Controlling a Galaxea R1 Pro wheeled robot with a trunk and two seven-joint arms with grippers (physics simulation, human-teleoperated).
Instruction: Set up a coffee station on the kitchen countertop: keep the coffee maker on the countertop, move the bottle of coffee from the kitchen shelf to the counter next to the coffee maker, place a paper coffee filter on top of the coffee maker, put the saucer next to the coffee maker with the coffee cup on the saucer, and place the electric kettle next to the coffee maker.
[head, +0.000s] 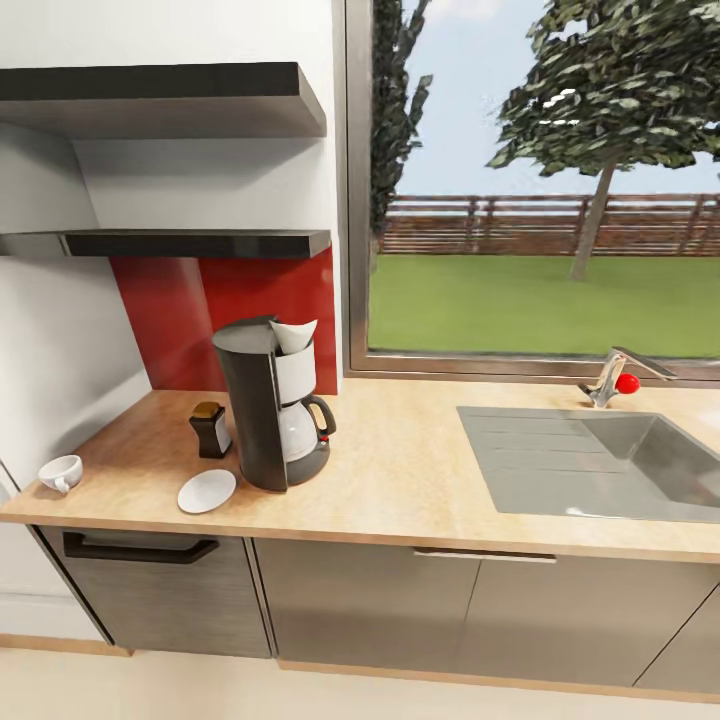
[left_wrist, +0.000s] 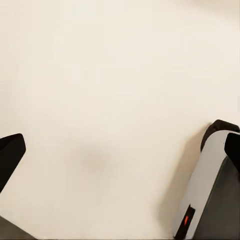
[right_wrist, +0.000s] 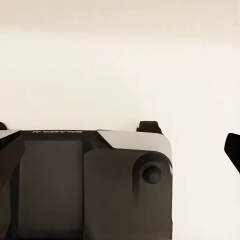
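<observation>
The coffee cup (head: 60, 472) sat near the surface's (head: 400, 480) edge, apart from the saucer (head: 206, 491) — a clumsy reach could knock it off (gripper states I couldn't tell).

The black coffee maker (head: 268, 405) stands upright on the wooden tabletop (head: 400, 480), with a glass pot inside it. A white paper coffee filter (head: 294, 335) sits on top of it. A small dark bottle of coffee (head: 210, 429) with a gold lid stands just beside it. A white saucer (head: 207, 491) lies flat near its front. A white coffee cup (head: 61, 473) stands upright near the tabletop's edge, well apart from the saucer.
</observation>
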